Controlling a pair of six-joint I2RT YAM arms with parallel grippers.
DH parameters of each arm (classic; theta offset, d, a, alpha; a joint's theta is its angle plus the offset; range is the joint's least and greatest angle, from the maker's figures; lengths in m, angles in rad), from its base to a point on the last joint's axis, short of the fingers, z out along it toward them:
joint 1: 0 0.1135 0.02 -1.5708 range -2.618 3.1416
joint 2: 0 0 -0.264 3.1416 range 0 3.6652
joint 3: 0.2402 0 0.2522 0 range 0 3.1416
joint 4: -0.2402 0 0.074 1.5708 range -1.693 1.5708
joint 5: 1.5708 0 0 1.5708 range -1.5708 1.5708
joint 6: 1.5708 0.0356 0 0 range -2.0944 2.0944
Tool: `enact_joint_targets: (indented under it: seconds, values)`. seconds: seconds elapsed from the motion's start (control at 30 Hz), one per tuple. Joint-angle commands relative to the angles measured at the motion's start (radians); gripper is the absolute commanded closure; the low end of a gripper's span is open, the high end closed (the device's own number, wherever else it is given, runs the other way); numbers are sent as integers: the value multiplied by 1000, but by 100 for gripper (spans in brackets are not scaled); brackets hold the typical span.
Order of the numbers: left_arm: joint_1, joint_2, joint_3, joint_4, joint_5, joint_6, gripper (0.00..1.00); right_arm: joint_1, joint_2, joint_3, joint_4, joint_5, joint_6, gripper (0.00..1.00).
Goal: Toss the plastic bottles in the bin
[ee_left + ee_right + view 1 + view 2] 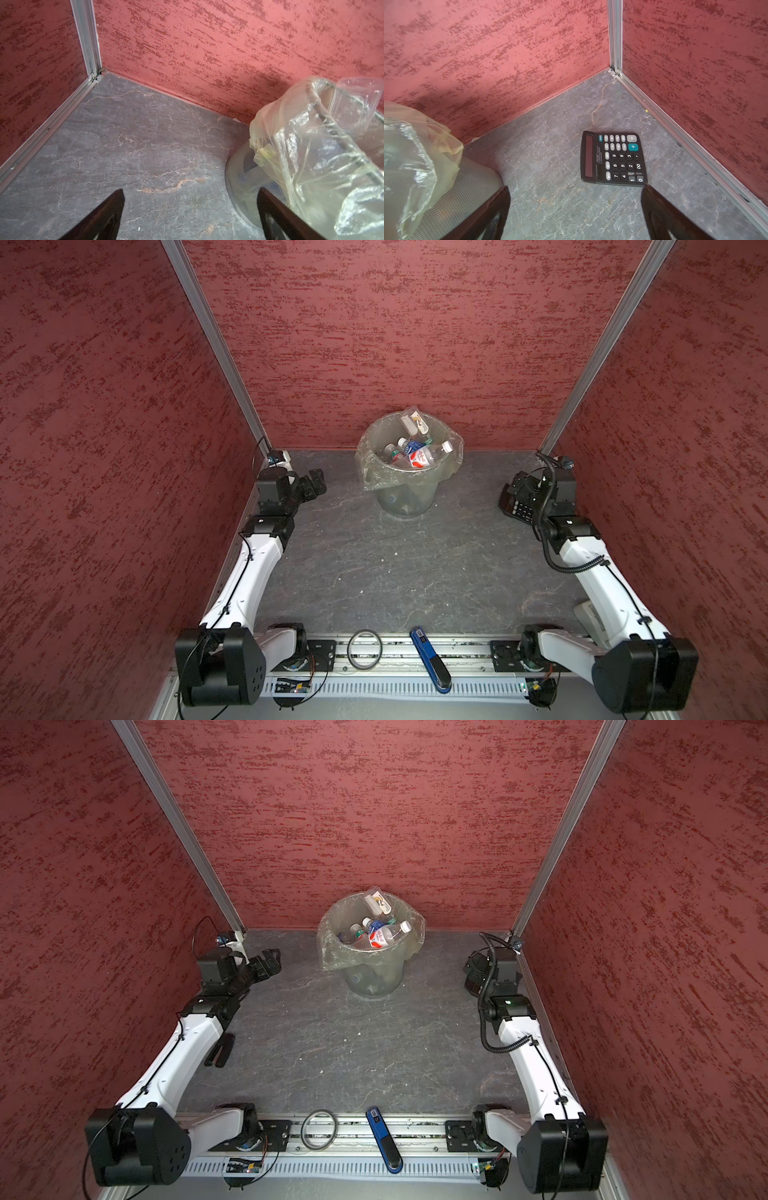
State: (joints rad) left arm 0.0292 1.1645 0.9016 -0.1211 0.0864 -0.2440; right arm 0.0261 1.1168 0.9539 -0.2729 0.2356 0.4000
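We find the plastic bottles (409,454) heaped inside the bin (405,499), which stands at twelve o'clock on the worktop (395,572); we see no bottle outside it. The left end effector (191,189) at ten o'clock and the right end effector (575,189) at two o'clock flank the bin, jaws apart and empty, we judge because nothing remains to throw. The stapler (430,659) at six o'clock and the calculator (613,159) lie outside the bin, being no bottles
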Motion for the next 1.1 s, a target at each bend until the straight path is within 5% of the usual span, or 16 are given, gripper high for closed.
enact_joint_targets:
  seconds: [0.0, 0.57, 1.07]
  values:
    - [7, 1, -68, 116, 35, 109, 0, -4, -77, -42, 161, -30, -60, 1]
    - [17, -94, -422, 394, -17, 280, 1, -3, -120, -269, 366, -45, -135, 1]
    - [105, 86, -537, 751, 81, 251, 0, -2, -124, -369, 467, 40, -248, 1]
